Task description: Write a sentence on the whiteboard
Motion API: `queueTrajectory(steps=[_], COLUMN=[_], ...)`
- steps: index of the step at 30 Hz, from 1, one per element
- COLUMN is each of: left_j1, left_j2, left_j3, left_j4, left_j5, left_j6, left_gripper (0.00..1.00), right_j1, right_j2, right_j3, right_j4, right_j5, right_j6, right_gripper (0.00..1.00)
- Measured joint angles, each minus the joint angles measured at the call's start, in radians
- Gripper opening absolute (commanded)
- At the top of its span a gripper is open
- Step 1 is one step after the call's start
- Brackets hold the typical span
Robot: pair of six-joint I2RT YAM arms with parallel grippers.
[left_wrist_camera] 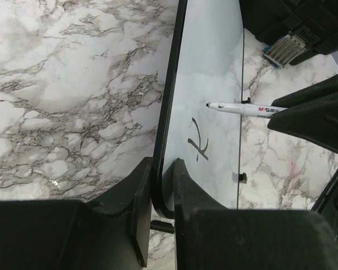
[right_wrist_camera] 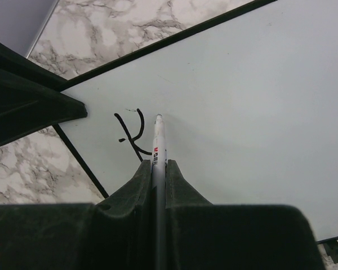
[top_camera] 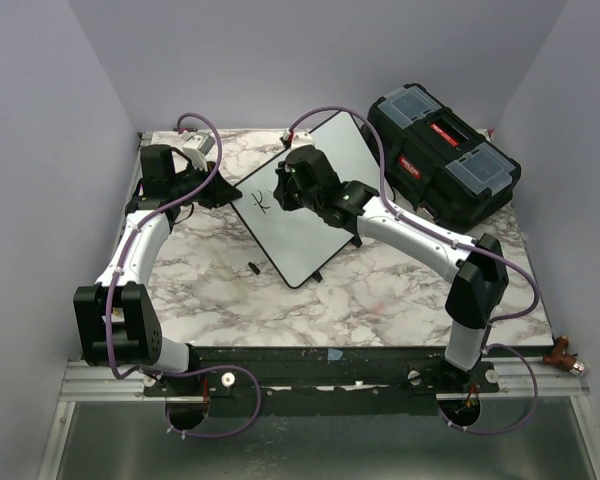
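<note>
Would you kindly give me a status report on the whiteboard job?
Left gripper shut on whiteboard edge. Right gripper shut on marker, tip beside the k. Only that letter written. Toolbox apart, nothing blocking.

A single black handwritten "k" [right_wrist_camera: 129, 136] stood on the whiteboard [right_wrist_camera: 248, 84], at nine o'clock from the marker [right_wrist_camera: 158, 140] tip. Print on the marker and red labels on the toolbox [top_camera: 450, 160] were too small to read.

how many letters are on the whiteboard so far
1. A black "k" sits on the whiteboard near the edge that the left gripper clamps, beside the tip of the marker in the right gripper. The right arm hides none of it from above.
</note>
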Motion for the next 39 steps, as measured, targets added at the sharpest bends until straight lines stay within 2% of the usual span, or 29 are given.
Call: queueTrajectory(steps=[15,28,39], left_j1=[0.0,0.0,0.0], left_j2=[0.0,0.0,0.0], left_j3=[0.006,0.008,0.01], left_j4=[-0.027,-0.053,-0.053], left_j5=[-0.009,-0.023,-0.022], left_j6=[0.01,0.02,0.024], left_gripper=[0.0,0.0,0.0], right_j1=[-0.004,-0.005,-0.005], right_j2=[0.031,-0.025,-0.029], right_j3=[-0.005,-0.113,-0.06], right_j4=[0.002,0.0,-0.024], right_j5=[-0.011,-0.033,-0.037], right_j6=[0.002,0.021,0.021], right_gripper=[0.01,0.01,0.01])
